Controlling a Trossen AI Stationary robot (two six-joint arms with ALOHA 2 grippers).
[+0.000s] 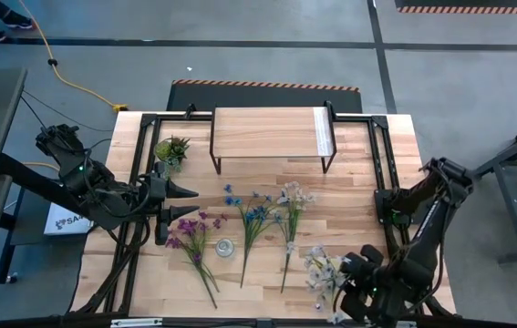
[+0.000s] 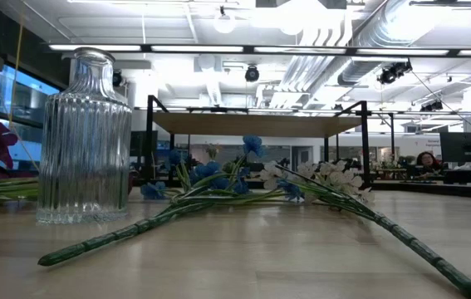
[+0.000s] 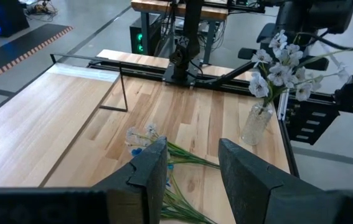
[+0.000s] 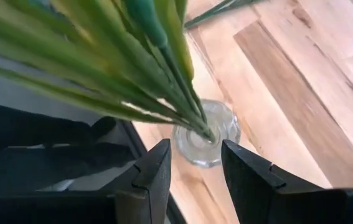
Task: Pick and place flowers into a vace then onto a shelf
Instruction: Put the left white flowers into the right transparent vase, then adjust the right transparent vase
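Flowers [image 4: 164,68] in vase [image 4: 205,132] just beyond right fingers [image 4: 157,174], spread, released; left fingers [image 3: 154,171] apart.

Flowers [image 1: 244,226] on table [image 1: 358,196] before shelf [image 1: 267,132]

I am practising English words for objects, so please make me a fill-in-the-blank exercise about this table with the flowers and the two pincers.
1. The white flowers by the right pincer stand in a glass ____.
2. The lying flowers nearest the left pincer are ____ in colour.
3. The small vase beside the blue flowers is ____.
4. Both pincers are ____.

Missing words: vase; purple; empty; open
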